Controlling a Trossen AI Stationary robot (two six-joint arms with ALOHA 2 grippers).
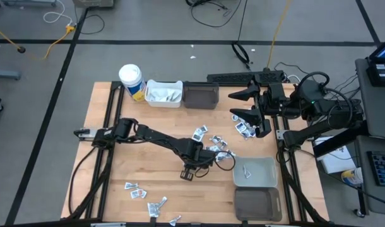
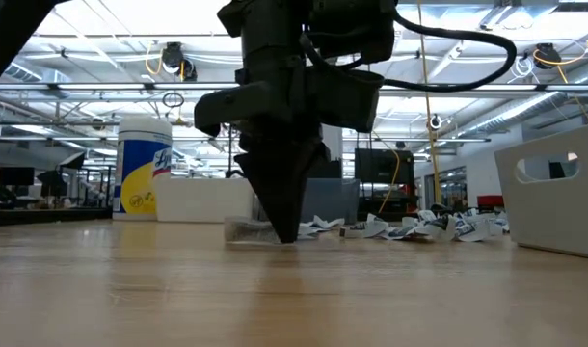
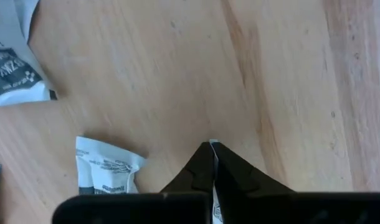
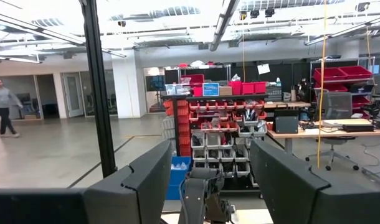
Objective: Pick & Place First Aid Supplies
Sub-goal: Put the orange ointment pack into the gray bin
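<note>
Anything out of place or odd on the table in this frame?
Packets lie strewn in two patches on the table: one cluster mid-table, another near the front edge. The left gripper pinches a thin white packet. The right gripper waits, open.

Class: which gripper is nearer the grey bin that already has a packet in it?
Left. The left gripper is down at the table about a bin's width from the grey bin, fingers shut on a packet. The right gripper is raised farther off, beyond the scattered packets, open.
</note>
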